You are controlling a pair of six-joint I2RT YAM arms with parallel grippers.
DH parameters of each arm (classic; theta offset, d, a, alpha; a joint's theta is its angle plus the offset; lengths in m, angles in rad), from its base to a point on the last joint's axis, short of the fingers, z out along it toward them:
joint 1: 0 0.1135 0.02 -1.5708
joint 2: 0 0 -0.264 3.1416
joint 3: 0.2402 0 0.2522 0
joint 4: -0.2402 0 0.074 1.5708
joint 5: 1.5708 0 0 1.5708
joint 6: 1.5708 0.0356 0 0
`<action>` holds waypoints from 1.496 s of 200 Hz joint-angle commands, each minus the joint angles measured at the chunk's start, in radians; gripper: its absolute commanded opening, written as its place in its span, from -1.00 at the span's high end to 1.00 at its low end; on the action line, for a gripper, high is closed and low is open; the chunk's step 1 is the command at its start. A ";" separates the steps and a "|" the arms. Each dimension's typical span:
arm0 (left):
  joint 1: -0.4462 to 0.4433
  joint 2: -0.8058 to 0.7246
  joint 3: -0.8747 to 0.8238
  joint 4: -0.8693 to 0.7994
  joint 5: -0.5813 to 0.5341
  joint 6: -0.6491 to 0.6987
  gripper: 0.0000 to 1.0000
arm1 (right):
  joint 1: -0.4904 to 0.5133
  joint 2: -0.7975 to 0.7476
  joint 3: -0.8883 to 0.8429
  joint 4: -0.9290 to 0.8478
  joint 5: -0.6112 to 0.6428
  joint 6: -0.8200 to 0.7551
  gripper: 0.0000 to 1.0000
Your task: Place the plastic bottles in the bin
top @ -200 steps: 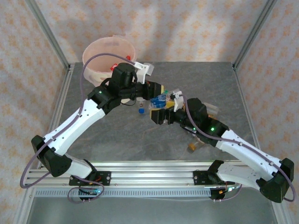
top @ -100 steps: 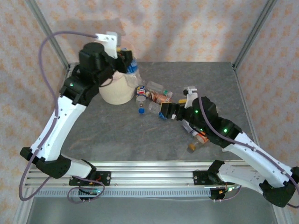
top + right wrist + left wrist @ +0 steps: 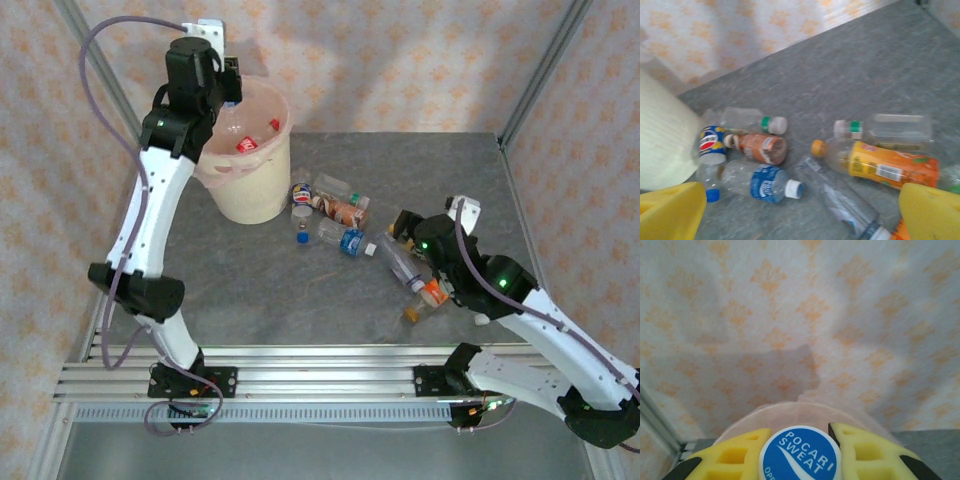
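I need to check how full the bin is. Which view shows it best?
Top external: it looks down into the bin, with bottles lying inside. Left wrist shows its pink-lined rim beyond the gripped Pocari Sweat bottle; right wrist shows part of its cream outer wall.

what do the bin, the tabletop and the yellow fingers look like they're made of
Bin: opaque cream plastic, smooth matte wall, with a thin translucent pink liner, likely plastic film.
Tabletop: mottled grey, stone-like and matte; real stone or laminate, I cannot tell.
Yellow fingers: rigid-looking plastic, dull finish, with moulded pockets; possibly printed.
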 commanded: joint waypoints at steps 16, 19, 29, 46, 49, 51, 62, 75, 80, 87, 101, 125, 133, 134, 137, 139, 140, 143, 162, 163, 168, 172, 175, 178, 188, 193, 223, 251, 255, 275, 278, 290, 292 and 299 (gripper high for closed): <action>0.068 0.096 0.138 -0.109 -0.047 0.043 0.58 | -0.035 -0.048 0.007 -0.165 0.119 0.118 -0.98; 0.072 0.102 0.143 -0.112 -0.047 0.043 0.57 | -0.040 -0.048 0.006 -0.170 0.117 0.121 -0.98; 0.082 0.128 0.151 -0.124 -0.047 0.046 0.56 | -0.056 -0.049 0.001 -0.189 0.113 0.133 -0.98; 0.090 0.161 0.150 -0.134 -0.048 0.048 0.55 | -0.092 -0.040 -0.011 -0.207 0.086 0.144 -0.98; 0.092 0.167 0.150 -0.137 -0.047 0.049 0.55 | -0.098 -0.038 -0.015 -0.209 0.078 0.145 -0.98; 0.092 0.169 0.150 -0.138 -0.047 0.051 0.54 | -0.104 -0.036 -0.018 -0.210 0.074 0.145 -0.98; 0.092 0.186 0.150 -0.146 -0.047 0.056 0.51 | -0.130 -0.026 -0.030 -0.214 0.048 0.147 -0.98; 0.093 0.204 0.150 -0.160 -0.047 0.060 0.44 | -0.161 -0.009 -0.050 -0.210 0.010 0.140 -0.98; 0.092 0.212 0.149 -0.164 -0.047 0.063 0.40 | -0.174 -0.001 -0.058 -0.207 -0.007 0.137 -0.98; 0.092 0.222 0.150 -0.172 -0.049 0.064 0.37 | -0.195 0.008 -0.072 -0.205 -0.028 0.138 -0.98; 0.092 0.240 0.150 -0.184 -0.056 0.070 0.29 | -0.244 0.029 -0.105 -0.193 -0.087 0.137 -0.98; 0.092 0.262 0.150 -0.208 -0.080 0.083 0.09 | -0.306 0.045 -0.173 -0.163 -0.171 0.142 -0.98; 0.093 0.267 0.150 -0.215 -0.086 0.086 0.00 | -0.318 0.044 -0.194 -0.156 -0.182 0.150 -0.98; 0.092 0.268 0.150 -0.216 -0.087 0.086 -0.01 | -0.319 0.044 -0.197 -0.155 -0.183 0.151 -0.98; 0.092 0.269 0.149 -0.219 -0.089 0.086 -0.06 | -0.323 0.044 -0.205 -0.153 -0.186 0.154 -0.98; 0.092 0.270 0.150 -0.220 -0.091 0.087 -0.09 | -0.325 0.042 -0.210 -0.152 -0.188 0.157 -0.98; 0.092 0.270 0.150 -0.220 -0.091 0.087 -0.11 | -0.327 0.042 -0.213 -0.151 -0.188 0.159 -0.98; 0.092 0.271 0.150 -0.223 -0.092 0.087 -0.15 | -0.330 0.042 -0.221 -0.151 -0.191 0.161 -0.98; 0.092 0.274 0.150 -0.228 -0.089 0.087 -0.34 | -0.348 0.032 -0.264 -0.146 -0.206 0.181 -0.98; 0.093 0.274 0.150 -0.228 -0.089 0.087 -0.35 | -0.348 0.031 -0.266 -0.146 -0.207 0.182 -0.98; 0.093 0.274 0.150 -0.228 -0.085 0.086 -0.38 | -0.351 0.026 -0.275 -0.145 -0.210 0.188 -0.98; 0.092 0.273 0.151 -0.229 -0.081 0.085 -0.41 | -0.351 0.023 -0.280 -0.145 -0.212 0.192 -0.98; 0.092 0.272 0.152 -0.229 -0.077 0.084 -0.43 | -0.352 0.021 -0.285 -0.145 -0.213 0.195 -0.98; 0.092 0.271 0.154 -0.231 -0.075 0.082 -0.45 | -0.353 0.018 -0.289 -0.145 -0.214 0.198 -0.98; 0.093 0.268 0.160 -0.234 -0.064 0.075 -0.50 | -0.353 0.012 -0.302 -0.148 -0.218 0.209 -0.98; 0.092 0.265 0.163 -0.238 -0.058 0.071 -0.52 | -0.352 0.009 -0.308 -0.152 -0.217 0.215 -0.98; 0.092 0.229 0.172 -0.255 -0.028 0.036 -0.62 | -0.353 -0.012 -0.335 -0.175 -0.221 0.247 -0.98; 0.092 0.163 0.159 -0.277 0.025 -0.021 -0.88 | -0.353 -0.024 -0.360 -0.183 -0.234 0.266 -0.98; 0.092 0.150 0.152 -0.276 0.033 -0.032 -0.93 | -0.353 -0.025 -0.364 -0.183 -0.236 0.266 -0.98; 0.092 0.061 0.090 -0.261 0.074 -0.088 -1.00 | -0.353 -0.027 -0.385 -0.173 -0.256 0.265 -0.99; 0.092 0.048 0.076 -0.258 0.074 -0.100 -1.00 | -0.353 -0.027 -0.389 -0.171 -0.259 0.266 -0.99; 0.092 -0.003 0.019 -0.245 0.089 -0.143 -1.00 | -0.353 -0.028 -0.407 -0.161 -0.271 0.274 -0.99; 0.093 -0.012 0.007 -0.243 0.093 -0.151 -1.00 | -0.353 -0.029 -0.410 -0.158 -0.271 0.274 -0.99; 0.092 -0.044 -0.032 -0.234 0.110 -0.181 -1.00 | -0.352 -0.029 -0.423 -0.150 -0.277 0.279 -1.00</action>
